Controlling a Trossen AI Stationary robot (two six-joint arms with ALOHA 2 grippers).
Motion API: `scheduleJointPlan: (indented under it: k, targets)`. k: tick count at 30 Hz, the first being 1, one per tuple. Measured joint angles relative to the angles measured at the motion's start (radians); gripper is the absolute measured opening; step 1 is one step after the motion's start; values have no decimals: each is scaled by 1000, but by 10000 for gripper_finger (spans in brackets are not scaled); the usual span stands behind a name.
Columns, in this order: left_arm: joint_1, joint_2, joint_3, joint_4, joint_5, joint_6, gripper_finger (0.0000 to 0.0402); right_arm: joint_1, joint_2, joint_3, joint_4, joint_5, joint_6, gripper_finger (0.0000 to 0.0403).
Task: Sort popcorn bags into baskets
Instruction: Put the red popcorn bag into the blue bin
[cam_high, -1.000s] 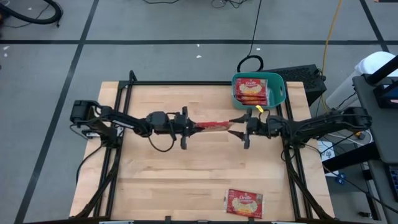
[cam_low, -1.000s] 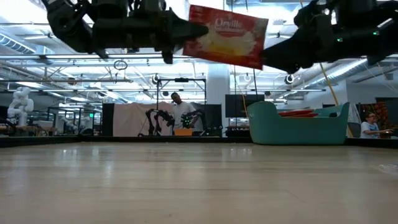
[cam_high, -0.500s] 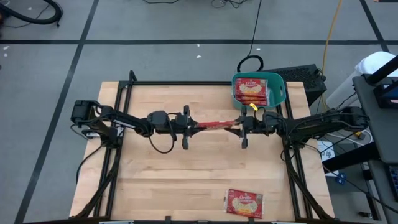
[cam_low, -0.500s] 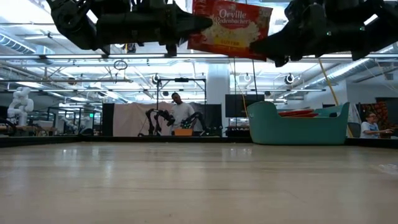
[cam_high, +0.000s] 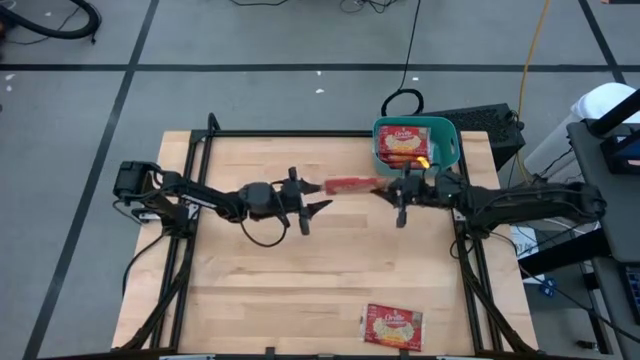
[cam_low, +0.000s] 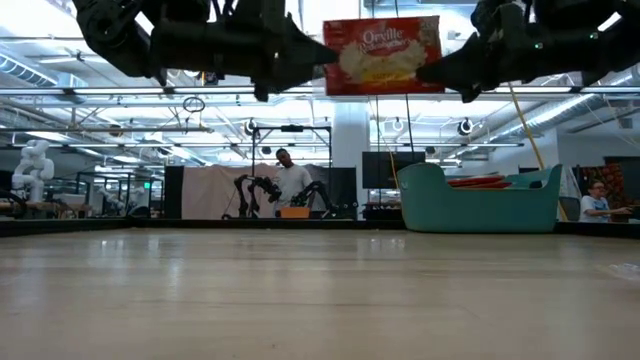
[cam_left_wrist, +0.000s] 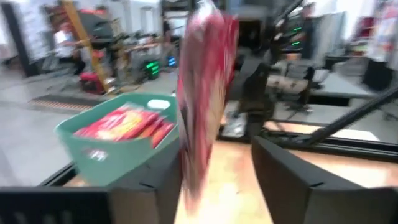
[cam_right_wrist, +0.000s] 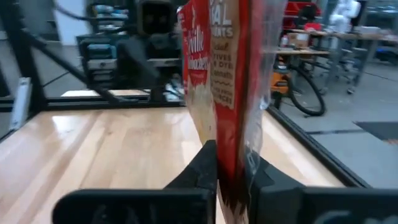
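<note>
Your right tool (cam_high: 392, 188) is pinched shut on the end of a popcorn bag (cam_high: 350, 184), holding it on edge, high above the desk (cam_high: 250, 300), just short of the teal basket (cam_high: 450, 150). Your left tool (cam_high: 312, 198) stands with fingers spread wide beside the bag's free end, touching nothing. The grip looks to be only on one end, so the bag may sag or swing; a fast move to the basket could make it clip the rim or slip out. The basket already holds bags (cam_high: 403, 146), so a tilted drop may lodge on top. Another bag (cam_high: 393, 327) lies at the desk's near edge.
</note>
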Motion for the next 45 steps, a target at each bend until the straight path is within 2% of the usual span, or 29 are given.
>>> scheduleJointPlan:
  k: [3,7,10,14,21,29,36,45]
  targets:
    - [-5,0,0,-47,-59,-10,223,-59,-86,14,-120,2,13,8]
    - [-8,0,0,-91,-78,-49,256,-150,-167,121,-399,5,-8,15]
    - [-7,0,0,-102,-78,-72,267,-230,-182,229,-610,3,-45,14]
    - [-11,0,0,-103,-77,-84,262,-387,-161,350,-821,8,29,12]
    - [-30,0,0,-103,-69,-96,234,-676,-125,382,-870,-26,66,12]
    - [-47,0,0,-103,-66,-102,211,-931,-31,382,-877,-370,139,13]
    - [-48,0,0,-115,-66,-102,202,-1053,95,381,-880,-524,164,14]
    - [-57,0,0,-163,-66,-101,198,-1103,177,381,-919,-528,133,20]
